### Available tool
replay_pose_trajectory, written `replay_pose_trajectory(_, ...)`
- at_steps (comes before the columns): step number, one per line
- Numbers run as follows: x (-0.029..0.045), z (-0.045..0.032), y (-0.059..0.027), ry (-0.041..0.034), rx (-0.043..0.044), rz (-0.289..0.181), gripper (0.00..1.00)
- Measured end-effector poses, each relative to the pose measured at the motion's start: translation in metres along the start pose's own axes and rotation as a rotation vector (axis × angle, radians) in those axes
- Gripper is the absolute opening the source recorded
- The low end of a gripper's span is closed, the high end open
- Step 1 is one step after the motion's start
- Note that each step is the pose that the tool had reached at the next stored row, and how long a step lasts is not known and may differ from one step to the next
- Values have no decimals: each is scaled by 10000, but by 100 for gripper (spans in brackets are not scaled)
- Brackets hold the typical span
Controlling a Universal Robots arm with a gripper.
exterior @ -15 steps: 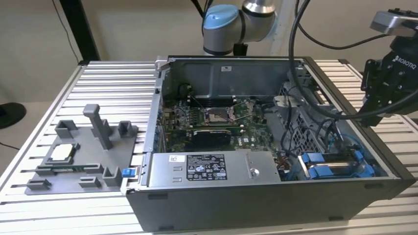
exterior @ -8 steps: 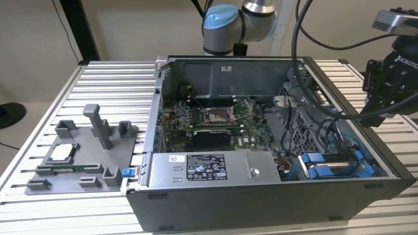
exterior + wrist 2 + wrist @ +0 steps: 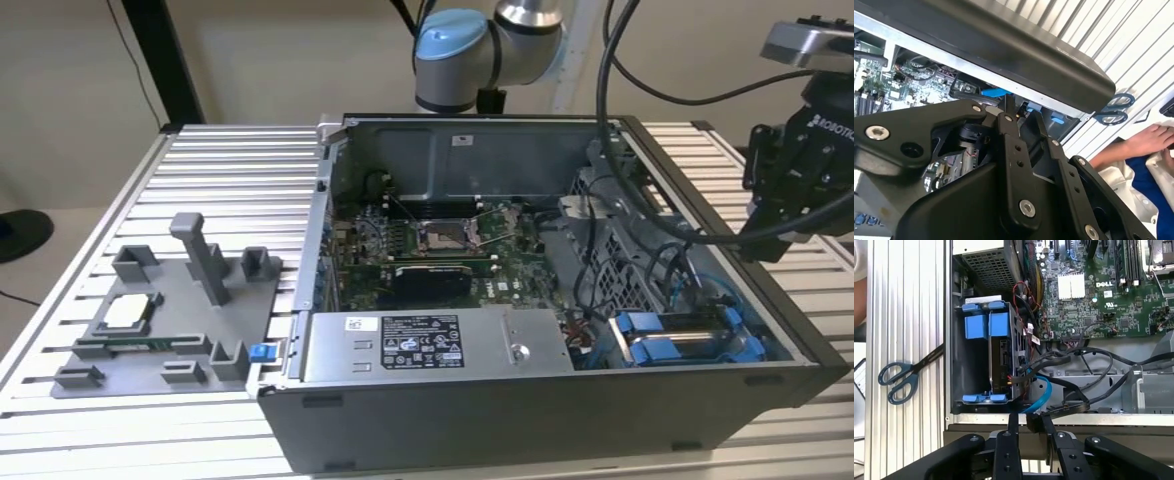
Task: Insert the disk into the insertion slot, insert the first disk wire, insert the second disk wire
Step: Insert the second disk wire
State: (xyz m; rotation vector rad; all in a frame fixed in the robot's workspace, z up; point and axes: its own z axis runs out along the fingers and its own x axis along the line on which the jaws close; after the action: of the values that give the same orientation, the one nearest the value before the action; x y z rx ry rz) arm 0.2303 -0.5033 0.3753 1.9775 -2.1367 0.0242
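1. While the gripper [image 3: 1030, 421] is hanging over the wall of the computer case [image 3: 534, 420] on the exterior view's right, its jaws are standing open and holding nothing between the fingertips.
2. The disk [image 3: 1001, 360] is sitting inside the insertion slot [image 3: 961, 370], with blue carrier tabs showing at both ends of the bay.
3. In the exterior view the slot is lying in the case's near corner on that view's right, just beside the power-supply box [image 3: 427, 345].
4. A blue cable [image 3: 1046, 390] and several black cables [image 3: 1094, 357] are looping just beside the disk's exposed edge, between it and the motherboard [image 3: 1094, 300].
5. Scissors [image 3: 899, 382] are lying on the slatted desk [image 3: 227, 180] outside the case wall, near the slot.
6. A person's hand [image 3: 1149, 140] is resting near the scissors in the second wrist view.
7. A grey fixture [image 3: 160, 310] is sitting on the desk at the exterior view's left, apart from the case.
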Motion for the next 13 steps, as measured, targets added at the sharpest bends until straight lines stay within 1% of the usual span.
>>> replay_pose_trajectory(8, -3, 11, -1, 2, 0, 0, 100)
replay_pose_trajectory(9, -3, 11, -2, 2, 0, 0, 0)
replay_pose_trajectory(13, -3, 12, -2, 2, 0, 0, 0)
